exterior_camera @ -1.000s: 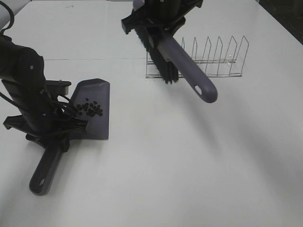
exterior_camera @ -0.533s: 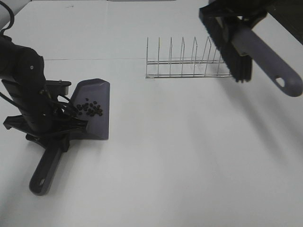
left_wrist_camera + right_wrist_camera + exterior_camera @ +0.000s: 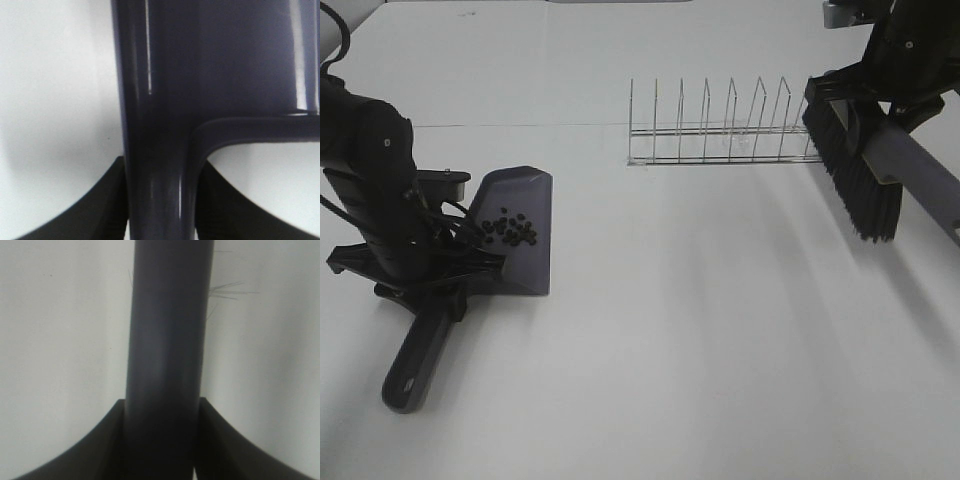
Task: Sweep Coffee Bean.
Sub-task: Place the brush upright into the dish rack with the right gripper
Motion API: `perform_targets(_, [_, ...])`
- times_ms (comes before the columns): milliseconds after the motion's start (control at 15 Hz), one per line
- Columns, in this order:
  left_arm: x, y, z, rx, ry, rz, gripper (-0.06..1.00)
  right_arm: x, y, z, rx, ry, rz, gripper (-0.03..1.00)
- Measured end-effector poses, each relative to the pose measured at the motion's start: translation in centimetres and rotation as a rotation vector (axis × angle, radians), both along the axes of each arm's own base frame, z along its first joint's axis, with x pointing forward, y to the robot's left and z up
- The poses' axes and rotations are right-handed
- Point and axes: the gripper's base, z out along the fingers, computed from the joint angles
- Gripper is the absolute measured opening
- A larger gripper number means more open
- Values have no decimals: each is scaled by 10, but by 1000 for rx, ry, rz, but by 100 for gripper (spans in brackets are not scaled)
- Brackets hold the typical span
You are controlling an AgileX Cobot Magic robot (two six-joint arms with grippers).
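The coffee beans (image 3: 510, 230) lie in a loose dark cluster on the blade of a grey-purple dustpan (image 3: 528, 205) at the left of the table. My left gripper (image 3: 425, 275) is shut on the dustpan's handle (image 3: 155, 150), which fills the left wrist view; the handle's end (image 3: 408, 375) points toward the front. My right gripper (image 3: 905, 85) is shut on the brush handle (image 3: 167, 340) at the far right. The black brush bristles (image 3: 855, 180) hang above the table, in front of the right end of the wire rack.
A wire dish rack (image 3: 720, 135) stands at the back centre-right. The white table (image 3: 700, 330) stretches between dustpan and brush. The brush handle runs off the right edge of the exterior view.
My right arm has swung the brush from the rack's left end, across the rack, to the far right and lower. The left arm, dustpan and beans have not moved.
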Motion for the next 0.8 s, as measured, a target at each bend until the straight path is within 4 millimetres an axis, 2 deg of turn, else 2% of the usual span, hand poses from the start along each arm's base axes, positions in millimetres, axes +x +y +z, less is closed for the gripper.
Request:
perform_targets(400, [0,0,0,-1,0,-1,33,15,4,-40,30,-20,8,28])
perform_targets(800, [0,0,0,-2,1,-4,33,29,5,-56,29,-80,24,28])
